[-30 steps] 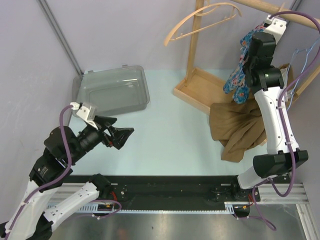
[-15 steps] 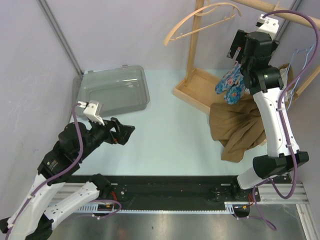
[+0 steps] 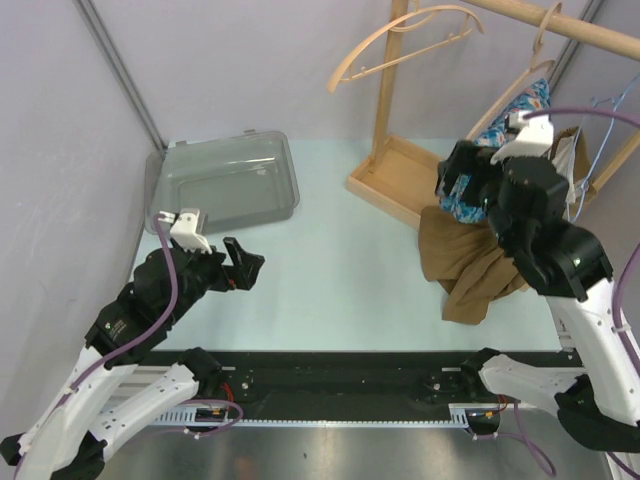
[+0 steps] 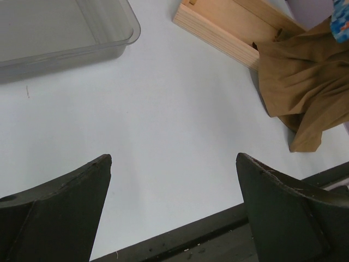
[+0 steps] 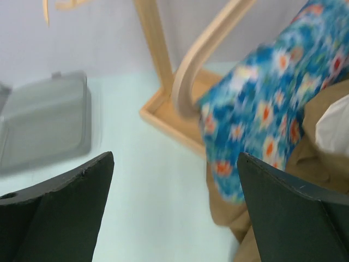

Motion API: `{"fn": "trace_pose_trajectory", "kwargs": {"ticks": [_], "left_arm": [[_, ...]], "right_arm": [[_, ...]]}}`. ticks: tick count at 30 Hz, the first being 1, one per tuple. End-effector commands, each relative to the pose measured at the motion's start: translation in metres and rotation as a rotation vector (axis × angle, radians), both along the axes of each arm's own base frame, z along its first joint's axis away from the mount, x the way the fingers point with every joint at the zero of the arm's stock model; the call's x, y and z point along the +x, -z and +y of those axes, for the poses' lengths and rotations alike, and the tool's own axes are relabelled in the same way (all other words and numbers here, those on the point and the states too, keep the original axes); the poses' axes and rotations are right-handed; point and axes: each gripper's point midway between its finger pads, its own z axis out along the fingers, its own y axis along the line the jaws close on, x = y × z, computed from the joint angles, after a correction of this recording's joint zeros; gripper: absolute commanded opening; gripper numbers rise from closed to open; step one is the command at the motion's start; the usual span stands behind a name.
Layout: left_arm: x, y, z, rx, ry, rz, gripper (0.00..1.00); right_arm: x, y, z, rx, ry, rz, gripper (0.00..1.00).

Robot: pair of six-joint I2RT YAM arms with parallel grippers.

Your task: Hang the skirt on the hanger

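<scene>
- Skirt (image 3: pixel 537 98) check: the blue floral one is draped on the wooden hanger (image 3: pixel 503 102), which hooks over the rail (image 3: pixel 570 25) at the far right. Its lower end hangs down in front of the brown cloth (image 3: pixel 480 260).
- Your right pincer (image 3: pixel 455 185) is spread wide and gripping nothing. It sits just in front of the skirt's lower end. The right wrist view shows the floral fabric out past the fingers, not between them, and you can see the hanger's curved arm beside it.
- Your left pincer (image 3: pixel 245 265) is spread wide too, with nothing in it. It hovers over the tabletop (image 3: pixel 340 260) at the near left, well apart from the skirt.
- The brown cloth is heaped on the tabletop at the right, against the near corner of the wooden base tray (image 3: pixel 395 180).
- A clear plastic bin (image 3: pixel 225 180) sits at the far left of the tabletop.
- A second wooden hanger (image 3: pixel 400 40) hangs up high at the far side, crossing the upright post (image 3: pixel 388 100).
</scene>
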Motion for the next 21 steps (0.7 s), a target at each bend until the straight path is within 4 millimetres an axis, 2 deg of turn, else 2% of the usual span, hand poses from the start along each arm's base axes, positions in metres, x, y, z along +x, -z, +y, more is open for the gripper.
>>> {"fn": "trace_pose_trajectory", "kwargs": {"ticks": [1, 3, 5, 7, 8, 13, 16, 21], "left_arm": [[0.006, 0.004, 0.008, -0.005, -0.072, 0.009, 1.00], [0.007, 0.007, 0.009, -0.004, -0.086, 0.013, 1.00], [0.008, 0.013, 0.009, -0.007, -0.096, 0.028, 1.00], [0.010, 0.016, 0.010, -0.008, -0.106, 0.030, 1.00], [0.010, 0.020, 0.010, -0.013, -0.113, 0.038, 1.00], [0.015, 0.034, 0.021, -0.045, -0.234, 0.077, 1.00], [0.017, 0.040, 0.028, -0.022, -0.276, 0.086, 1.00], [0.017, 0.040, 0.026, -0.001, -0.249, 0.079, 1.00]], "right_arm": [[-0.022, 0.046, 0.019, 0.022, -0.046, 0.084, 1.00], [-0.033, 0.062, 0.040, 0.038, -0.130, 0.118, 1.00], [-0.040, 0.086, 0.052, 0.037, -0.161, 0.168, 1.00], [-0.051, 0.100, 0.070, 0.025, -0.215, 0.190, 1.00], [-0.055, 0.114, 0.077, 0.002, -0.237, 0.211, 1.00], [-0.073, 0.140, 0.112, 0.001, -0.326, 0.228, 1.00], [-0.079, 0.155, 0.121, -0.002, -0.346, 0.244, 1.00], [-0.083, 0.178, 0.122, 0.018, -0.345, 0.261, 1.00]]}}
